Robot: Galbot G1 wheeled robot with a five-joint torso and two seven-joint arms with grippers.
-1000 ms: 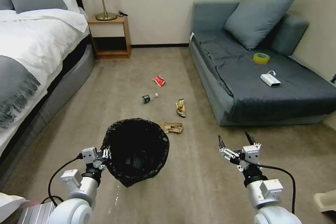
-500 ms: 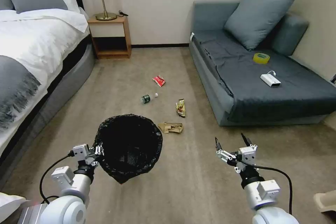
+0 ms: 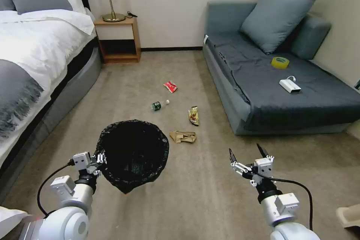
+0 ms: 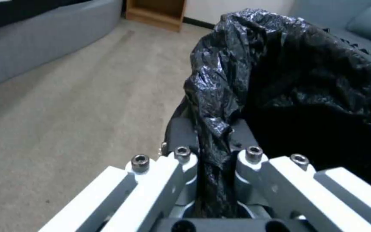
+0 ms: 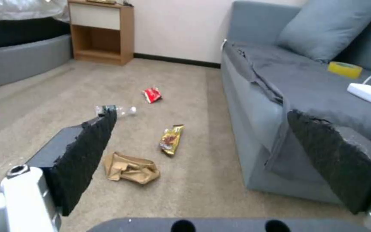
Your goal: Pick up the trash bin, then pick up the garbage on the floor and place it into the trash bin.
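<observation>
The trash bin [image 3: 131,153], lined with a crinkly black bag [image 4: 280,80], hangs off the carpet. My left gripper [image 3: 100,158] is shut on its near-left rim, bag pinched between the fingers [image 4: 181,161]. The garbage lies on the carpet beyond it: a crumpled brown paper bag [image 3: 183,136] [image 5: 129,167], a yellow-brown wrapper [image 3: 193,115] [image 5: 171,139], a small green-labelled bottle [image 3: 158,105] [image 5: 117,110] and a red wrapper [image 3: 170,86] [image 5: 152,94]. My right gripper [image 3: 246,152] is open with nothing in it, low at the front right, nearer me than the litter.
A bed [image 3: 33,56] runs along the left and a grey sofa [image 3: 285,82] along the right, carrying a yellow tape roll [image 3: 279,62] and a white box with a cable [image 3: 289,85]. A wooden nightstand [image 3: 117,39] with a lamp stands at the far wall.
The left gripper has carried the bin to the left and a little farther up in the picture. The right gripper has drifted slightly left and stays open. The litter has not moved.
</observation>
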